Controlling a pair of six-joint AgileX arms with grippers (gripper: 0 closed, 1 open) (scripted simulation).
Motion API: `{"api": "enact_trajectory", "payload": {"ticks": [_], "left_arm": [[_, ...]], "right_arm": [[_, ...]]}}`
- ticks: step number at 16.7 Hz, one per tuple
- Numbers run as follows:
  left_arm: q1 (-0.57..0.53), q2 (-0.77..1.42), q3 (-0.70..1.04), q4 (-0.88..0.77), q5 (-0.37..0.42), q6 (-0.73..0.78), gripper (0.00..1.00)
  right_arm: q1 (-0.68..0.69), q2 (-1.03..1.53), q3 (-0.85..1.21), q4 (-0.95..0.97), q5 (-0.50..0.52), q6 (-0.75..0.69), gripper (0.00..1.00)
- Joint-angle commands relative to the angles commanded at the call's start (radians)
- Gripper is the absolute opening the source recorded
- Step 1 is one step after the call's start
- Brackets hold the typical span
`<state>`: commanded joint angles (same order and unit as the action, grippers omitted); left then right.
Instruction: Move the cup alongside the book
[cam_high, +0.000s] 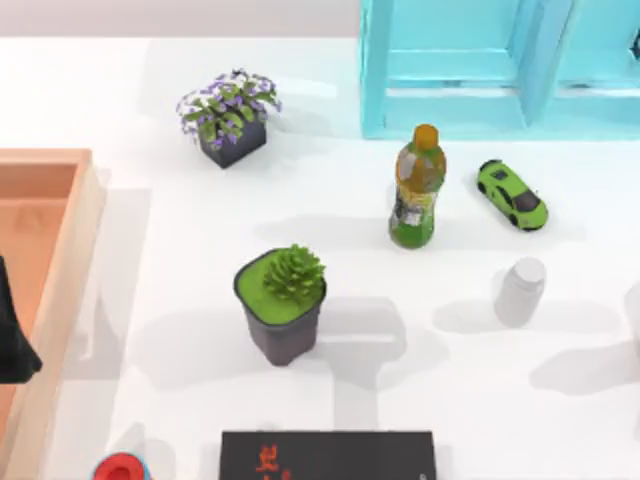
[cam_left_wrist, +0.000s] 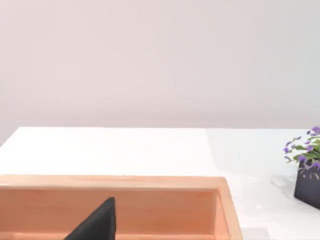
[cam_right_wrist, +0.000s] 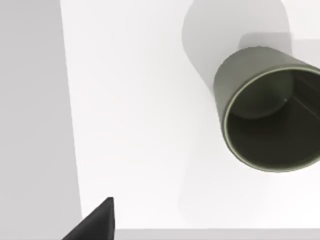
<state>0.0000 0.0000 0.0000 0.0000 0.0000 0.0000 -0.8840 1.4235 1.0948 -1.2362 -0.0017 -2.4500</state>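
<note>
1. White table (cam_high: 560, 440) carried everything we saw; a wooden tray (cam_high: 60, 260) lay at its left edge.
2. Our left gripper (cam_high: 14, 345) hung over that tray; we could not tell how its jaws stood, nor the right one's.
3. Black, red-lettered, the book (cam_high: 330, 456) lay at the near edge.
4. A green potted plant (cam_high: 283, 305) stood just beyond it.
5. Far right of the book, well apart, the cup (cam_high: 521, 291) stood upright.
</note>
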Motion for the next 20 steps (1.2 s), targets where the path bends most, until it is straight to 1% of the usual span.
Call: {"api": "enact_trajectory", "payload": {"ticks": [2, 4, 9, 11, 17, 20], "left_arm": [[0.0, 0.0, 0.0, 0.0, 0.0, 0.0, 1.0], [0.0, 0.0, 0.0, 0.0, 0.0, 0.0, 1.0], [0.0, 0.0, 0.0, 0.0, 0.0, 0.0, 1.0], [0.0, 0.0, 0.0, 0.0, 0.0, 0.0, 1.0], [0.0, 0.0, 0.0, 0.0, 0.0, 0.0, 1.0], [0.0, 0.0, 0.0, 0.0, 0.0, 0.0, 1.0]], "right_arm": [[0.0, 0.006, -0.014, 0.015, 0.0, 0.001, 1.0], [0.001, 0.022, -0.058, 0.071, 0.0, 0.005, 1.0], [0.002, 0.095, -0.227, 0.325, 0.0, 0.008, 1.0], [0.002, 0.117, -0.28, 0.397, 0.0, 0.007, 1.0], [0.001, 0.127, -0.305, 0.427, 0.0, 0.006, 1.0], [0.001, 0.127, -0.305, 0.427, 0.0, 0.006, 0.77]]}}
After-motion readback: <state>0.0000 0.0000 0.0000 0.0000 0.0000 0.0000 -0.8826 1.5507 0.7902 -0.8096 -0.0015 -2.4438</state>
